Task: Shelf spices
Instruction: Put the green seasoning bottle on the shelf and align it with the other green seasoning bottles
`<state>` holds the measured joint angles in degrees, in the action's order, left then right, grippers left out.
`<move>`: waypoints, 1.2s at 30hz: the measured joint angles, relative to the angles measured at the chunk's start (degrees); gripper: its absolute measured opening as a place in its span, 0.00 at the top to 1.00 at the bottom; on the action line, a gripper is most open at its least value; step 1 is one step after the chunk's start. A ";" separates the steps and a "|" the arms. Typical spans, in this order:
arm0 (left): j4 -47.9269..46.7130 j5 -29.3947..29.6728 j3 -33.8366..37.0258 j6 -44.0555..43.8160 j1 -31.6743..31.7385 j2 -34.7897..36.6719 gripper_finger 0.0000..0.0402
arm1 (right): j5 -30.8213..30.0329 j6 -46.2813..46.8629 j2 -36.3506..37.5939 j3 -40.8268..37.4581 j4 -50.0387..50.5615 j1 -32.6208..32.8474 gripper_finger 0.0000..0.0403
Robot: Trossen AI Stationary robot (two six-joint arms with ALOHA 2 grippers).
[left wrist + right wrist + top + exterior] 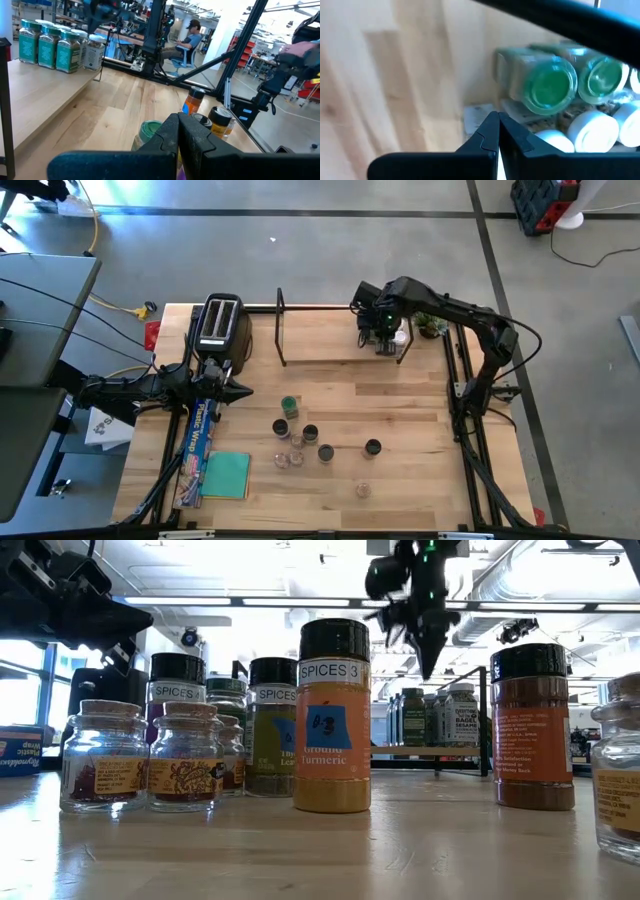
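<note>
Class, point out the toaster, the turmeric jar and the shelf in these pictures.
toaster (220, 321), high view, on its slotted top.
turmeric jar (333, 750), low view, on its orange label.
shelf (330, 340), high view, on the bare wooden board.

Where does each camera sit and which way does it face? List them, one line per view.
High view: overhead, looking straight down on the table; both arms show, right gripper over the shelf.
Low view: table height, level across the spice jars; the right gripper hangs above.
Left wrist view: looks past the shut left gripper across the table to the shelf's jars.
Right wrist view: looks down past its shut fingers onto green and white lids.
Shared: both wrist views show the shelved jars.
</note>
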<state>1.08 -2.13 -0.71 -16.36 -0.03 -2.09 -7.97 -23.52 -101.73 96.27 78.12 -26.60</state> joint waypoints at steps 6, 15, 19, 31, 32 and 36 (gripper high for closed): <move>-0.02 0.00 -0.02 0.02 0.00 -0.02 1.00 | 19.73 8.48 2.09 2.03 -9.52 6.25 1.00; -0.04 0.00 0.00 0.00 0.00 -0.02 1.00 | 31.08 14.95 -0.90 1.92 -40.75 18.10 0.98; -0.02 -0.01 0.00 0.01 0.00 -0.01 1.00 | 28.94 18.79 -3.25 1.92 -47.92 20.74 0.86; 0.00 0.00 0.00 0.02 0.00 0.00 1.00 | 27.83 18.53 -12.32 1.81 -53.02 23.23 0.33; 0.00 0.00 0.00 0.00 0.00 -0.02 1.00 | 27.69 17.92 -12.77 1.82 -53.17 23.33 0.31; -0.01 -0.01 -0.01 0.02 0.01 0.00 1.00 | 27.42 16.49 -15.35 1.83 -53.09 23.40 0.25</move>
<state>1.07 -2.14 -0.72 -16.34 -0.02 -2.09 19.44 -7.03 -117.07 98.10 25.03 -3.20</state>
